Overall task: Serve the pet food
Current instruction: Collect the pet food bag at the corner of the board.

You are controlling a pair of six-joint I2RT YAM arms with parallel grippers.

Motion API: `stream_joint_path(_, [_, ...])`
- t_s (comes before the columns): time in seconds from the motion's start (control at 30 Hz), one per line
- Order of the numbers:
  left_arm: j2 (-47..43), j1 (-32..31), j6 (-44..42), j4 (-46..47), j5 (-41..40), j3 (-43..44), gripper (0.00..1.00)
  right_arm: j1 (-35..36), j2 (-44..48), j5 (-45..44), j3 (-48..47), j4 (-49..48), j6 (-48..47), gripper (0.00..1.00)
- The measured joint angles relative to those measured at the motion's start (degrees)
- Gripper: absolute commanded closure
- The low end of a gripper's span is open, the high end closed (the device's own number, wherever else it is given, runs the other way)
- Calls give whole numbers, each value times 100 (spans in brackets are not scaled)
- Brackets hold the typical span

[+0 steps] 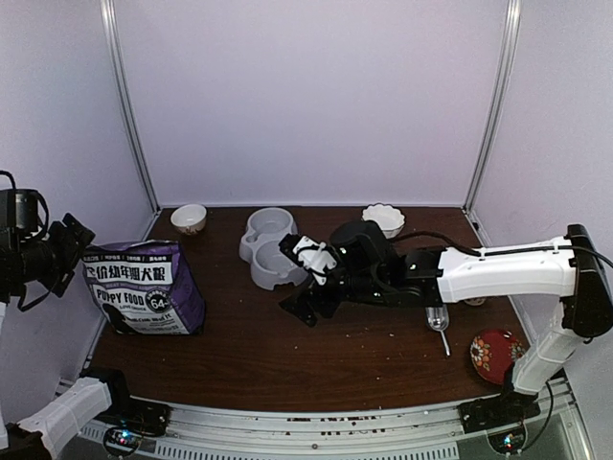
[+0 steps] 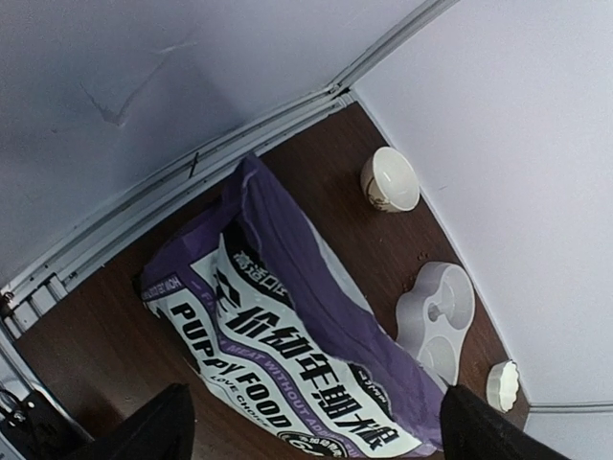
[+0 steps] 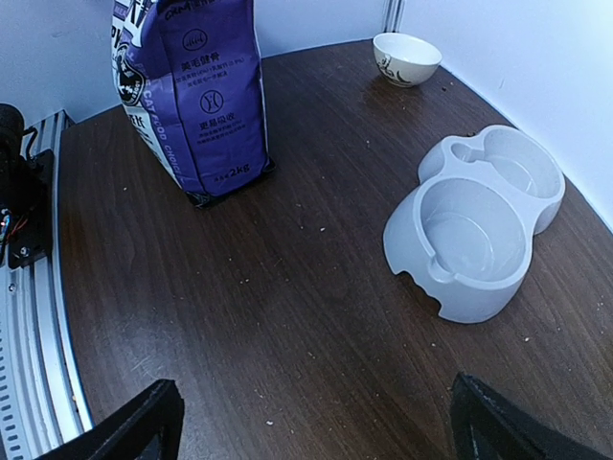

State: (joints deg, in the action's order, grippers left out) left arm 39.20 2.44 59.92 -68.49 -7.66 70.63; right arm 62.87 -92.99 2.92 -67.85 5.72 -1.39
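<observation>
The purple "PUPPY FOOD" bag (image 1: 144,286) stands upright at the table's left; it also shows in the left wrist view (image 2: 306,326) and the right wrist view (image 3: 196,96). No kibble shows. The grey double bowl (image 1: 268,247) sits at the middle back, and both its wells look empty in the right wrist view (image 3: 474,235). My left gripper (image 1: 67,251) hangs open and empty high above the bag (image 2: 316,436). My right gripper (image 1: 308,299) is open and empty over bare table, just in front of the double bowl (image 3: 316,431). The metal scoop (image 1: 440,326) lies on the table at the right.
A small cream bowl (image 1: 189,218) stands at the back left, a white scalloped bowl (image 1: 384,218) at the back right. A red patterned plate (image 1: 496,353) lies at the front right. Crumbs dot the dark wooden table (image 1: 287,374). White walls enclose three sides.
</observation>
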Motion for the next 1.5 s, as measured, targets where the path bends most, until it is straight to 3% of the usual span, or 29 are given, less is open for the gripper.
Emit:
stream_joint_path(0.3, [9,0,702,1102,398,-964,17,0,205,22,640,-289,428,0])
stream_joint_path(0.43, [144,0,870,1613,562,-1075,26,-2,205,118,673,-337,608,0])
stream_joint_path(0.6, [448,0,966,2144,710,-1139,49,0,205,205,750,-448,776,0])
stream_joint_path(0.77, [811,13,879,2448,916,-1237,83,0,205,212,774,-424,804,0])
stream_joint_path(0.9, [1038,22,737,2542,1040,-1257,98,0,205,203,774,-378,804,0])
stream_joint_path(1.5, [1460,42,-702,1318,1375,-404,100,0,345,131,774,-90,804,0])
